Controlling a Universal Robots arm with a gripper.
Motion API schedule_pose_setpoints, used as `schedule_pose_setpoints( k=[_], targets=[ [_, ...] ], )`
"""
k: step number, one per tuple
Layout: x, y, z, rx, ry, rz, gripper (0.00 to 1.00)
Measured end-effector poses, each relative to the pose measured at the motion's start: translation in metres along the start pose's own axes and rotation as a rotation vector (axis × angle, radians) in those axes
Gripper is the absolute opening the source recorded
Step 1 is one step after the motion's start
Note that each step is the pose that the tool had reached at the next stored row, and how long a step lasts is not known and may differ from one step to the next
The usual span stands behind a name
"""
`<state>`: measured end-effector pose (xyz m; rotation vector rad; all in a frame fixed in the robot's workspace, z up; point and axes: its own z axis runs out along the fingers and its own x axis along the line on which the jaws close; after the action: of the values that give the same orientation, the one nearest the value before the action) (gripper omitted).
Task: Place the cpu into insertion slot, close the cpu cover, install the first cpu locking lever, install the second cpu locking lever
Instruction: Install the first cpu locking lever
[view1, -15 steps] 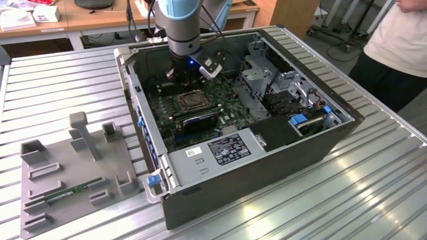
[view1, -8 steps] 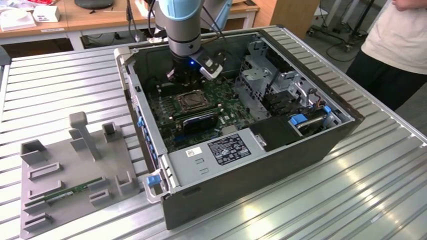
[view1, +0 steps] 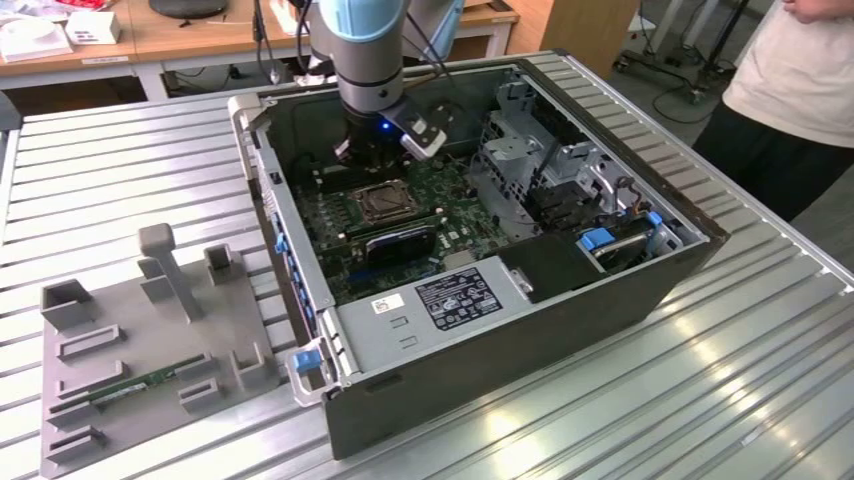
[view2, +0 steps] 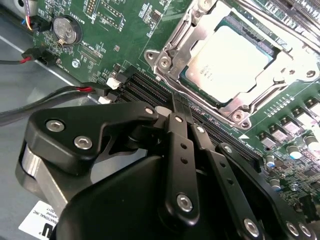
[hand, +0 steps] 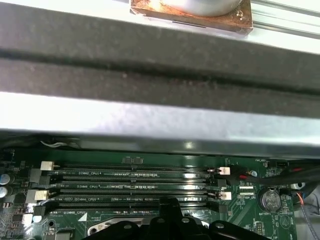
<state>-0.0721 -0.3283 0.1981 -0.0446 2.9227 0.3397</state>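
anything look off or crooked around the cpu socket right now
Nothing stands out. In the second wrist view the cpu lies flat and square in the insertion slot, with the cpu cover lying over its edges. The gripper hovers beside it with its fingers together, holding nothing.

The silvery cpu (view2: 231, 61) is seated flat in the insertion slot (view2: 172, 47), framed by the closed metal cpu cover (view2: 280, 67), just beyond the gripper (view2: 181, 111).

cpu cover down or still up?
Down. In the second wrist view the cpu cover lies flat around the cpu, seated in the insertion slot.
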Motion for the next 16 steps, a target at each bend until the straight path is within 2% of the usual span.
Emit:
schedule_pose_setpoints(
  k=[11, 16],
  targets=[
    [-0.0068, -0.0011, 0.0018, 0.0001, 0.0000, 0.000, 0.11],
    [-0.0072, -0.0014, 0.0028, 0.0003, 0.0001, 0.000, 0.11]
  ],
)
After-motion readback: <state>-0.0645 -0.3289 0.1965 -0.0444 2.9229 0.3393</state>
